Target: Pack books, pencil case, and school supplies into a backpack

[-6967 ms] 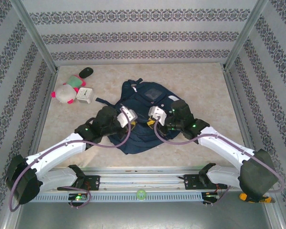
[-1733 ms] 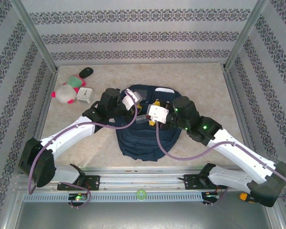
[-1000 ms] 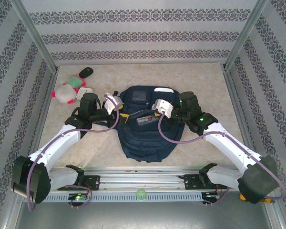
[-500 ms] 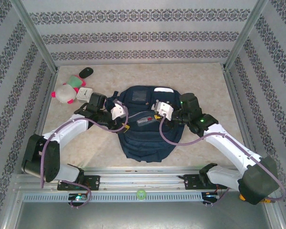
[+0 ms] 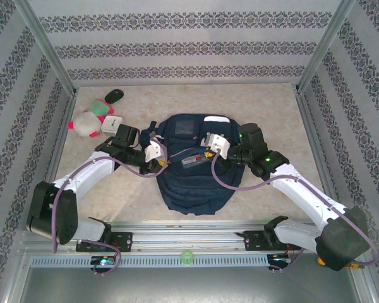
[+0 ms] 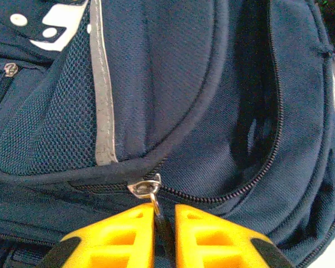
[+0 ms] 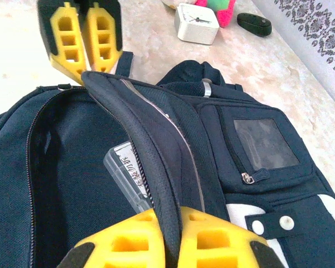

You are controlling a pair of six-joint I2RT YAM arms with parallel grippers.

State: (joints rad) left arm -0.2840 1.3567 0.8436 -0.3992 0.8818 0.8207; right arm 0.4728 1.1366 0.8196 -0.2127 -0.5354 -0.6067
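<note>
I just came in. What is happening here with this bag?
Two robot arms are working on a dark navy backpack lying on the table. The left gripper pinches the zipper pull of the main compartment. The right gripper pinches the flap and holds it raised, so the compartment gapes open. A clear plastic case lies inside. A white clock and a plush toy sit on the table, apart from the backpack.

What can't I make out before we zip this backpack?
Inside the backpack, right wrist view: the flap and shadow hide all but a corner of the pale flat case; other contents unknown.
Its label: too small to read.
The zipper pull, left wrist view: lower end hidden between the fingers of the left gripper.
The clock, top view: partly behind the left arm.
</note>
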